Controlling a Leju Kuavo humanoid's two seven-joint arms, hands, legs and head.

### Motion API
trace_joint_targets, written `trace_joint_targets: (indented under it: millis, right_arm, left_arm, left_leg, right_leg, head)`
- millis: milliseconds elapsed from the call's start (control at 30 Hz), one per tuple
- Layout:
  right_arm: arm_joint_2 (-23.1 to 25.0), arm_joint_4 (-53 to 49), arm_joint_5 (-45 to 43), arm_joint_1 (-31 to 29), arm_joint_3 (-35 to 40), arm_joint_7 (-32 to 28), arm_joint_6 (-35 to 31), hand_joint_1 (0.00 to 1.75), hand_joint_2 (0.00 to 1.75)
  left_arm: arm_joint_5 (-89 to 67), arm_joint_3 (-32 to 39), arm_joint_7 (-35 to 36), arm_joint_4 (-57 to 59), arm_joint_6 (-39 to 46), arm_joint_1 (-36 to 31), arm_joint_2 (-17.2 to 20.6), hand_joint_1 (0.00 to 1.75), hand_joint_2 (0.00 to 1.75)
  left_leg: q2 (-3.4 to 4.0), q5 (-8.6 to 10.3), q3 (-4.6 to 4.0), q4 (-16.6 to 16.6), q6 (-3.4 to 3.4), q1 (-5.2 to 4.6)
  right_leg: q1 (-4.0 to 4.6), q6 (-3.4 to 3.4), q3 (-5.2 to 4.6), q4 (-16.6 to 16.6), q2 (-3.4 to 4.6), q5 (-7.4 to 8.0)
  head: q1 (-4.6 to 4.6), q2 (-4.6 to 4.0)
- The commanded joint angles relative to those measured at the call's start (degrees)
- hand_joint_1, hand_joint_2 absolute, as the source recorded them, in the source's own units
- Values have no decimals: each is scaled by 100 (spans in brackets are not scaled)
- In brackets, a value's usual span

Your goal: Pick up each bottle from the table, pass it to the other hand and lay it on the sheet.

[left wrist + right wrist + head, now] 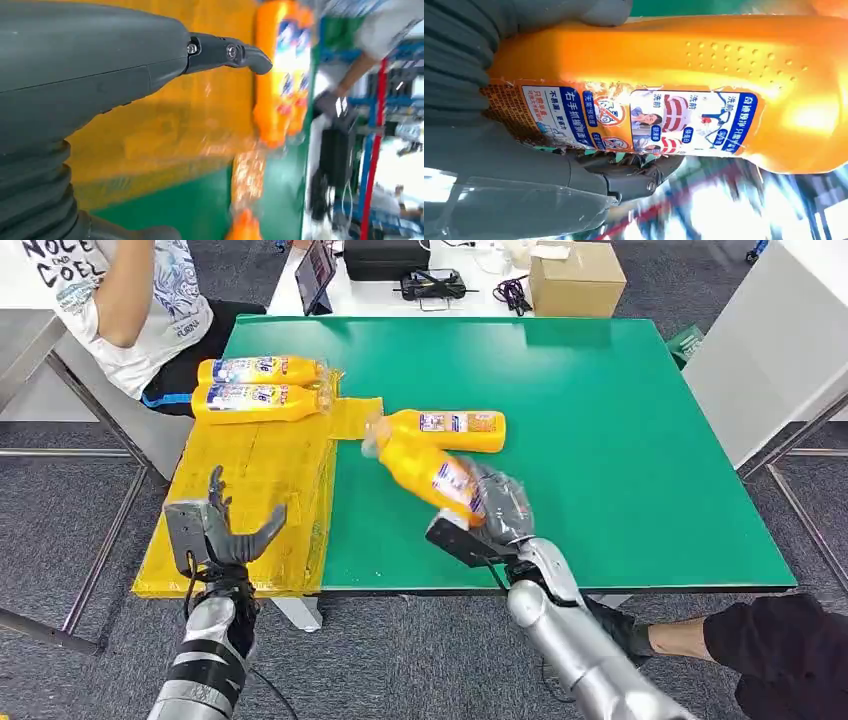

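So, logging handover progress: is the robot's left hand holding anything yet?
No, it is empty: the left hand hovers over the yellow sheet with fingers apart, while the right hand grips an orange bottle.

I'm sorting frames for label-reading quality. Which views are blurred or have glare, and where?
Head view: mostly sharp, though the orange plastic bottle gripped by the right robot hand is slightly smeared. Left wrist view: the two orange bottles on the yellow sheet and the background are streaked, while the left robot hand stays crisp. Right wrist view: label readable, bright glare on the bottle's body, background blurred.
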Motion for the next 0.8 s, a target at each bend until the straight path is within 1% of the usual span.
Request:
trace_joint_targets:
  millis: [33, 67, 133, 167, 233, 267, 300, 333, 433, 467, 500, 533, 567, 633, 667, 700, 767, 800]
  right_arm:
    - [574, -1924, -486, 1067, -1653, -938, -416, 175, 175]
    - [581, -1919, -561, 1094, -1679, -1027, -399, 175, 175]
    - [616, -1824, -650, 1153, -1752, -1245, -299, 175, 175]
    - [620, -1794, -710, 1191, -1768, -1315, -235, 175, 175]
    - [621, -1782, -718, 1202, -1770, -1338, -237, 175, 175]
    - [621, -1782, -718, 1202, -1770, -1338, -237, 175, 175]
    - [621, -1782, -718, 1202, -1770, -1338, -237, 175, 175]
    - [621, -1782, -718, 1202, -1770, -1338, -237, 175, 175]
    - [631, -1771, -718, 1182, -1775, -1334, -235, 175, 175]
    - [631, -1771, -718, 1182, -1775, -1334, -235, 175, 175]
    - [631, -1771, -718, 1182, -1775, -1334, -235, 175, 175]
    - [670, -1727, -820, 1195, -1798, -1424, -68, 175, 175]
    - [681, -1599, -806, 1235, -1754, -1459, 150, 175, 175]
    - [751, -1295, -783, 1269, -1630, -1554, 374, 175, 175]
    - [837, -1071, -826, 1286, -1551, -1641, 494, 175, 175]
    - [879, -854, -781, 1272, -1431, -1683, 592, 175, 175]
    - [1066, -377, -840, 1229, -1228, -1767, 795, 175, 175]
    - [1150, -163, -859, 1196, -1127, -1789, 882, 175, 175]
  left_arm:
    - [1047, -636, 313, -153, -1410, 57, 96, 0, 175]
    - [1085, -699, 313, -205, -1496, 76, 122, 0, 175]
    - [1605, -1025, 446, -356, -2413, 144, 304, 0, 175]
    - [1665, -1092, 449, -383, -2522, 175, 336, 0, 175]
    - [1663, -1101, 451, -387, -2518, 186, 338, 0, 175]
    - [1663, -1101, 451, -387, -2518, 186, 338, 0, 175]
    - [1663, -1101, 451, -387, -2518, 186, 338, 0, 175]
    - [1663, -1101, 451, -387, -2518, 186, 338, 0, 175]
    - [1673, -1097, 447, -388, -2526, 180, 351, 0, 175]
    - [1673, -1097, 447, -388, -2526, 180, 351, 0, 175]
    - [1673, -1097, 447, -388, -2526, 180, 351, 0, 175]
    - [1779, -1260, 383, -417, -2846, 163, 435, 0, 175]
    - [1930, -1393, 407, -475, -3133, 187, 494, 0, 175]
    - [1912, -1631, 302, -650, -3361, 247, 587, 0, 175]
    - [1973, -1759, 289, -757, -3545, 293, 625, 0, 175]
    - [1958, -1863, 254, -847, -3615, 321, 657, 0, 175]
    - [1964, -2069, 215, -1007, -3761, 372, 705, 0, 175]
    - [1942, -2149, 198, -1053, -3783, 384, 721, 0, 175]
  left_leg:
    - [-12, -4, 13, -1, -3, 0]
    - [-15, -9, 24, 1, -4, 0]
    - [-3, -3, 10, -2, -3, -3]
    - [0, -13, 27, 1, -6, -1]
    - [1, -6, 20, -6, -5, -5]
    - [7, -23, 57, -5, -12, -2]
    - [5, -10, 27, -6, -7, -4]
    - [7, -17, 42, -5, -10, -4]
    - [8, -6, 17, -4, -5, -4]
    - [9, -15, 36, -2, -8, -2]
    - [6, -8, 25, -5, -5, -5]
    - [9, -5, 16, -3, -3, -3]
    - [11, -13, 33, -2, -6, -2]
    - [8, -5, 20, -6, -3, -2]
    - [12, -14, 40, -6, -7, 0]
    - [14, -10, 34, -9, -6, -1]
    - [24, -27, 75, -13, -13, 4]
    - [23, -13, 40, -11, -8, 2]
  right_leg:
    - [0, -6, 17, -1, -13, -9]
    - [1, -9, 30, 0, -17, -15]
    - [-4, -5, 11, -2, -4, -4]
    - [-2, -10, 28, 0, -2, -12]
    - [-7, -7, 20, -4, 0, -4]
    - [-2, -18, 55, -2, 4, -21]
    - [-5, -9, 27, -4, 4, -7]
    - [-5, -13, 41, -3, 5, -14]
    - [-5, -5, 14, -3, 7, -2]
    - [-3, -11, 33, -1, 7, -12]
    - [-5, -7, 22, -1, 3, -6]
    - [-4, -4, 14, -2, 7, -2]
    - [-2, -9, 31, -2, 9, -8]
    - [-3, -4, 19, -6, 6, -2]
    - [0, -10, 38, -7, 9, -9]
    - [-1, -8, 31, -9, 11, -4]
    - [4, -18, 69, -14, 21, -17]
    - [1, -10, 35, -11, 21, -4]
  head:
    - [0, 0]
    - [2, 0]
    - [2, 0]
    - [2, 0]
    - [4, 0]
    - [2, 0]
    - [4, 0]
    - [2, 0]
    - [2, 0]
    - [2, 0]
    - [4, 0]
    - [2, 0]
    - [2, 0]
    - [4, 0]
    - [2, 0]
    - [4, 0]
    - [2, 0]
    - [4, 0]
